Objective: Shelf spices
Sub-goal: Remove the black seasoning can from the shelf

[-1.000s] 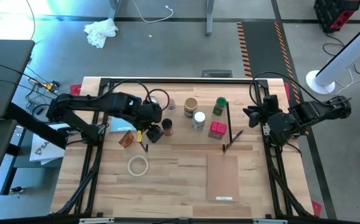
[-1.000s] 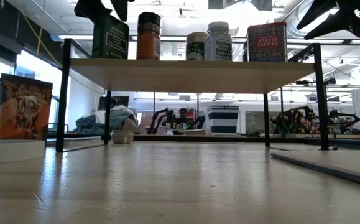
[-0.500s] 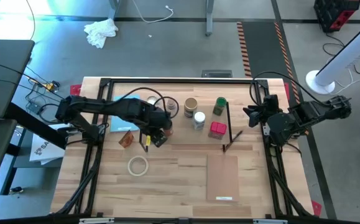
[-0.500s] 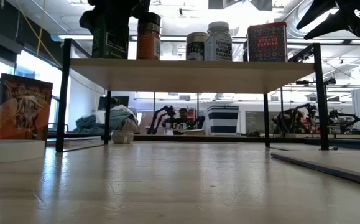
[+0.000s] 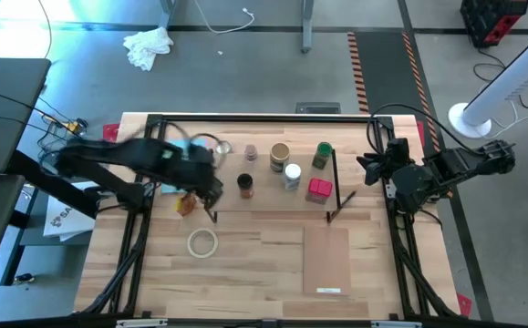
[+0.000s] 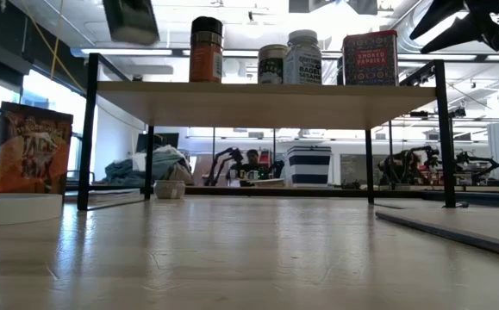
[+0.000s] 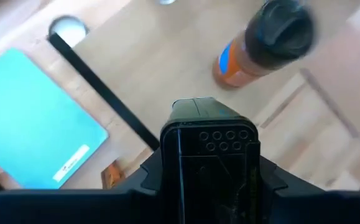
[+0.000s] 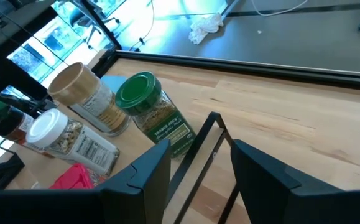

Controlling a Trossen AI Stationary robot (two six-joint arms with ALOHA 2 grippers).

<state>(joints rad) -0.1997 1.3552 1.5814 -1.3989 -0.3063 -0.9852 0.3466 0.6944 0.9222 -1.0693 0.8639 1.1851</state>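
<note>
I am gripping the dark tin [image 7: 207, 121] in my left claw [image 7: 209, 177]. The fingers are pressing on its two sides, and its perforated top is facing my wrist. Seen from table height, the tin [image 6: 134, 19] is hanging clear above the left end of the shelf [image 6: 266, 95], touching nothing on it. Its long axis is running roughly upright.

The orange jar with the dark cap [image 5: 244, 185] is standing on the plank just right of that end. The tan-topped jar [image 5: 280, 155], the white-topped jar [image 5: 291, 174], the green-topped jar [image 8: 153, 112] and the red tin [image 5: 319, 189] are lining up further right along the shelf.

I am judging that the bare plank left of the orange jar is where the tin was standing, so the move is turning on carrying it up and away without clipping that jar. My left arm is the nearer one.

My right claw [image 8: 195, 174] is waiting off the shelf's right end, its fingers parted and holding nothing.
</note>
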